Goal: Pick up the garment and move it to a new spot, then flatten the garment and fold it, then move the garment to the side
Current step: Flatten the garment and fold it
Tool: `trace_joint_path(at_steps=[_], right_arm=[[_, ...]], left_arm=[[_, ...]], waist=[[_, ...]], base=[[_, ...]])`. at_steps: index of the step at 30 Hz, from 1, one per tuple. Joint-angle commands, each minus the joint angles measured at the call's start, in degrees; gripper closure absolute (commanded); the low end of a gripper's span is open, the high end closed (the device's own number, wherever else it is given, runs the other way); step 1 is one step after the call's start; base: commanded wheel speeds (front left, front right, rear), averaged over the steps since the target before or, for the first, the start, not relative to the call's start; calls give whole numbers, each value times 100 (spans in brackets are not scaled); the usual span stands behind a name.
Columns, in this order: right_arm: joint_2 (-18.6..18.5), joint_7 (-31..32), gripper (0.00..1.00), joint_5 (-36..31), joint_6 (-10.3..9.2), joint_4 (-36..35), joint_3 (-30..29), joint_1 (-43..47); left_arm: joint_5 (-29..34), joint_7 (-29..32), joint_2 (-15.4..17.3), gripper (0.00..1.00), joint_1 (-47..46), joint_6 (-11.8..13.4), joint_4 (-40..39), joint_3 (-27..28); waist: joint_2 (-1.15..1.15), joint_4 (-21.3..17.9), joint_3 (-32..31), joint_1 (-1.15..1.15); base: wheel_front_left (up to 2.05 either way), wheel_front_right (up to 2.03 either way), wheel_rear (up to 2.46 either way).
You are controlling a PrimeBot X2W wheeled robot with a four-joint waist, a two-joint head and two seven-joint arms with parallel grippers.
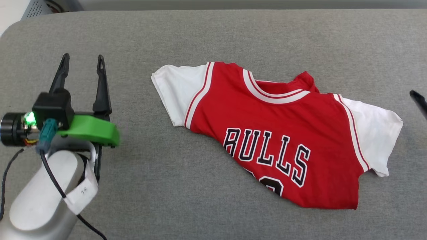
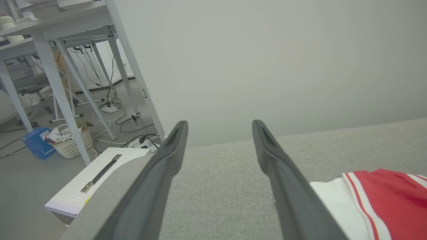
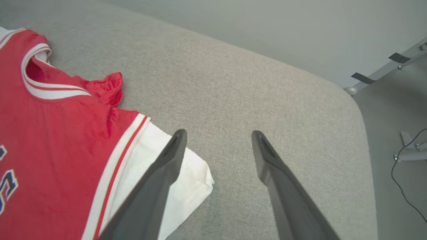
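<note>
Plainly, the shirt (image 1: 277,133) lies chest-up and rumpled on the grey padded surface (image 1: 166,200), its number half hidden at the lower edge. The left gripper (image 1: 83,56) stands well apart from the shirt's white sleeve, fingers spread wide, holding nothing. The right gripper (image 3: 219,132) hovers over the other sleeve's edge, also wide and empty.

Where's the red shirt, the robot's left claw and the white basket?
garment (image 1: 267,116): head view, red chest above the lettering.
left gripper (image 1: 83,56): head view, midway between its fingertips.
white basket (image 2: 75,146): left wrist view, its woven side wall.
</note>
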Motion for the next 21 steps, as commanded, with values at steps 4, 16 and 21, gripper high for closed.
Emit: trace_joint_path(at_steps=[4, 16, 21], right_arm=[[-436, 1255, 0, 745, -4, 210, 355, -187], [-213, 1926, 0, 839, -4, 1474, 1377, -645], [-96, 1630, 15, 1031, -4, 1768, 1599, -641]], left_arm=[[266, -32, -184, 0, 613, 150, -437, 313], [857, -32, -829, 0, 897, -229, -498, 852], [992, -32, -893, 0, 852, -445, -360, 1093]], waist=[[0, 181, 169, 0], [0, 541, 666, 0], [0, 481, 654, 0]], base=[[0, 0, 0], [0, 0, 0], [0, 0, 0]])
